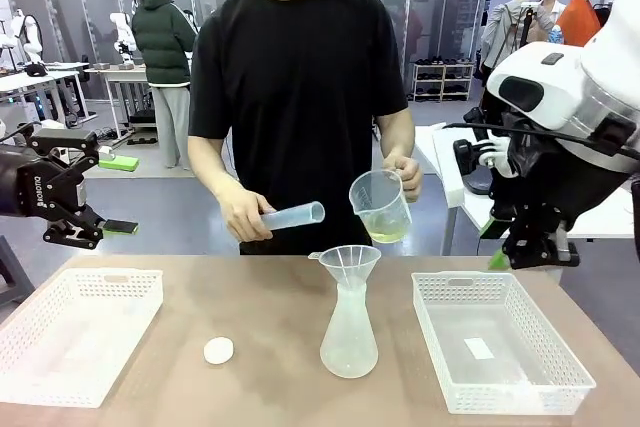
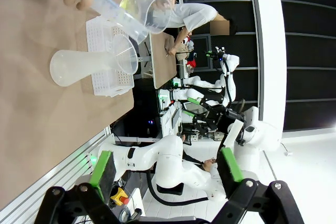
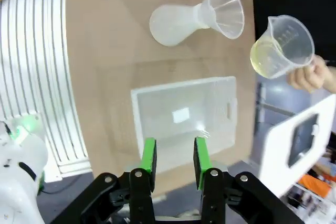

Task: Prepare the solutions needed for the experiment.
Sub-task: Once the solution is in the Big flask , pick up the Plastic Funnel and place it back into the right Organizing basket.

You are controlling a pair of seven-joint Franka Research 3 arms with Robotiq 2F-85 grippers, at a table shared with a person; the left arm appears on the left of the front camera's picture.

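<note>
A person across the table holds a clear measuring beaker (image 1: 380,202) tilted above the funnel (image 1: 349,263). A little pale yellow-green solution (image 1: 386,233) lies in the beaker's bottom and shows in the right wrist view as solution (image 3: 262,59). The person's other hand holds a graduated cylinder (image 1: 296,216) sideways. The funnel sits in a frosted conical flask (image 1: 349,335) at mid-table. My left gripper (image 1: 95,232) hangs open above the table's left edge, its fingers (image 2: 100,167) wide apart. My right gripper (image 3: 175,153) is open with a narrower gap, above the right basket (image 3: 157,103).
A white basket (image 1: 40,347) stands at the left and another white basket (image 1: 440,317) at the right, holding a small white slip. A small white round cap (image 1: 218,350) lies left of the flask. Other tables and people are far behind.
</note>
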